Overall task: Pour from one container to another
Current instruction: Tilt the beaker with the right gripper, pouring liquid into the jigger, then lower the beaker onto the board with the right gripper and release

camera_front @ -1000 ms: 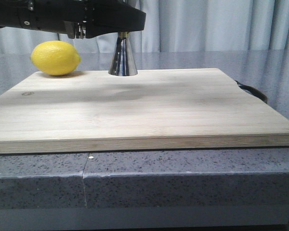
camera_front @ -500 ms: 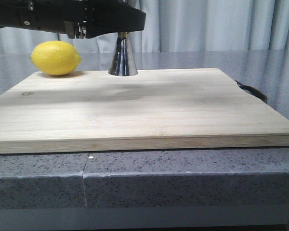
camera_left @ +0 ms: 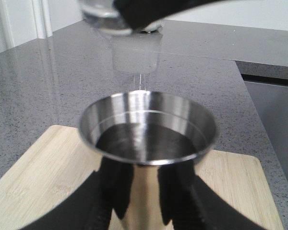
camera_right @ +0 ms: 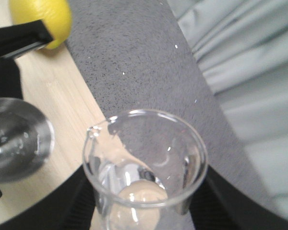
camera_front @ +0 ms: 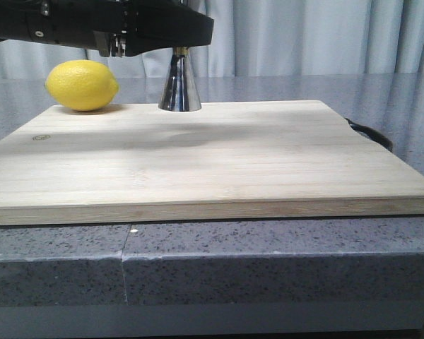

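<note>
The steel jigger is held in the air above the wooden cutting board. My left gripper is shut on its body just under the top cup. In the front view my left arm hides the jigger's top. My right gripper is shut on the clear glass beaker. It holds the beaker tilted above and behind the jigger's mouth, with its lip toward the jigger. The beaker shows at the edge of the left wrist view. A thin clear stream seems to fall toward the cup.
A yellow lemon lies on the board's far left corner, close to the jigger. A black handle sticks out past the board's right edge. The board rests on a grey speckled counter, and curtains hang behind it.
</note>
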`<state>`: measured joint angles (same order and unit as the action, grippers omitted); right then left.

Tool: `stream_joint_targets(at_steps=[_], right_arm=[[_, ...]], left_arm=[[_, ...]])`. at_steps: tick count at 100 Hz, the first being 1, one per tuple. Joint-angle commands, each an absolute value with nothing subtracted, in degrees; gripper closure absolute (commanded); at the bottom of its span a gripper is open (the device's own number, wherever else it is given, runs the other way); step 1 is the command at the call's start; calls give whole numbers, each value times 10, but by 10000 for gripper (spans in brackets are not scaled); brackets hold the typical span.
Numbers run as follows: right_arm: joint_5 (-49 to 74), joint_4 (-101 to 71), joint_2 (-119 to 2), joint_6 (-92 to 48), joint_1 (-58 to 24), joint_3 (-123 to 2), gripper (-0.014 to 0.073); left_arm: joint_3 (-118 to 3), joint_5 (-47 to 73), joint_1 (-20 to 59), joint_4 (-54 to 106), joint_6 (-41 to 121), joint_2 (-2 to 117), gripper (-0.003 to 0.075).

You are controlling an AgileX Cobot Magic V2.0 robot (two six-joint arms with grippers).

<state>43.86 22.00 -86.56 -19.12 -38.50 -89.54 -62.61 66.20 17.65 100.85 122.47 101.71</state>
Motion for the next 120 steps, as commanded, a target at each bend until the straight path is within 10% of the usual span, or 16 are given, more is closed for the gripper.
stream_joint_targets(at_steps=[1,48,120], right_arm=[[421,170,-822,-156,-353,-914,276],[237,-46,-690,-154,-228,-668,276],[-229,-156,-725,-133,-248,-357,276]], left_arm=[[-645,727,181,1055,1220,995,532],[-645,727,181,1055,1220,995,532],[-645,727,181,1055,1220,995,532]])
